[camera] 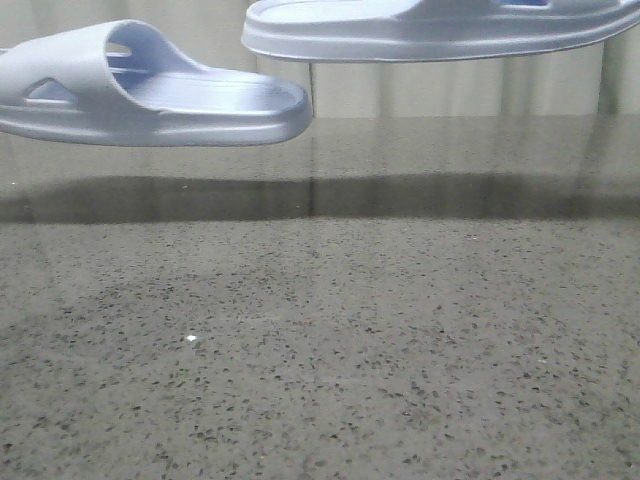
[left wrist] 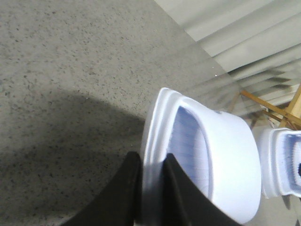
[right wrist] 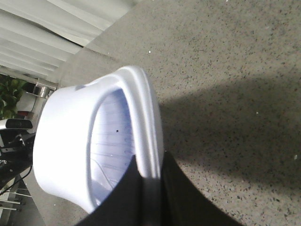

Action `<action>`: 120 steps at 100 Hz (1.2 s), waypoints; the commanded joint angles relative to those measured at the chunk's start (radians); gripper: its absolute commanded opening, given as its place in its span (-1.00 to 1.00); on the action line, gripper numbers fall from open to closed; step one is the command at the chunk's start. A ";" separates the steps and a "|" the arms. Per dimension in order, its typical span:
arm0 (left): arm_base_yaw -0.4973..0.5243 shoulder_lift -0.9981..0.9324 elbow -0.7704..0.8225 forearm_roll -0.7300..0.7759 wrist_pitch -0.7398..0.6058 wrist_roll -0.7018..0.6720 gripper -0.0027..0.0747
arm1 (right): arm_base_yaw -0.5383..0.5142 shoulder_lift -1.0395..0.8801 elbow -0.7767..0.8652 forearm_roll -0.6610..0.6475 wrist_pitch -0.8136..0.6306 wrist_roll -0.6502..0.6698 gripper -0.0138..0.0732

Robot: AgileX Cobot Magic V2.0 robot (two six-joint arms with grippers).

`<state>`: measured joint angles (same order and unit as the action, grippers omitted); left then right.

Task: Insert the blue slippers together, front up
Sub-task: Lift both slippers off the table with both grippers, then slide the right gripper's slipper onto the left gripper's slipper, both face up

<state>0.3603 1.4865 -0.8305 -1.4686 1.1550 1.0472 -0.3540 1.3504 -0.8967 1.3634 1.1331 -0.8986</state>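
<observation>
Two pale lavender-blue slippers hang in the air above the speckled table. In the front view one slipper point(camera: 150, 90) is at the upper left, roughly level, and the other slipper point(camera: 430, 30) is higher at the upper right; their near ends are apart. No gripper shows in the front view. My left gripper point(left wrist: 153, 162) is shut on the sole edge of the left slipper point(left wrist: 225, 160); the other slipper point(left wrist: 282, 162) shows beyond it. My right gripper point(right wrist: 149, 162) is shut on the sole edge of the right slipper point(right wrist: 70, 141).
The grey speckled table point(camera: 320, 350) lies below both slippers, with their shadow band across it. Pale curtains point(camera: 450, 90) hang behind. A wooden frame point(left wrist: 268, 108) and a plant point(right wrist: 9, 94) stand beyond the table's edges.
</observation>
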 commanded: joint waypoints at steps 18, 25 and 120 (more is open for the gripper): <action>-0.074 -0.035 -0.029 -0.092 0.078 0.001 -0.89 | 0.059 0.054 -0.041 0.074 -0.021 -0.050 -0.93; -0.099 -0.035 -0.029 -0.092 0.079 0.001 -0.89 | 0.087 0.078 -0.052 0.074 -0.044 -0.049 -0.93; -0.179 -0.031 -0.015 -0.065 0.041 -0.007 -0.89 | 0.463 0.399 -0.279 0.108 -0.107 -0.061 -0.93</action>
<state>0.2181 1.4865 -0.8286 -1.4838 1.0847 1.0472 0.0670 1.7759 -1.1204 1.4011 0.9227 -0.9426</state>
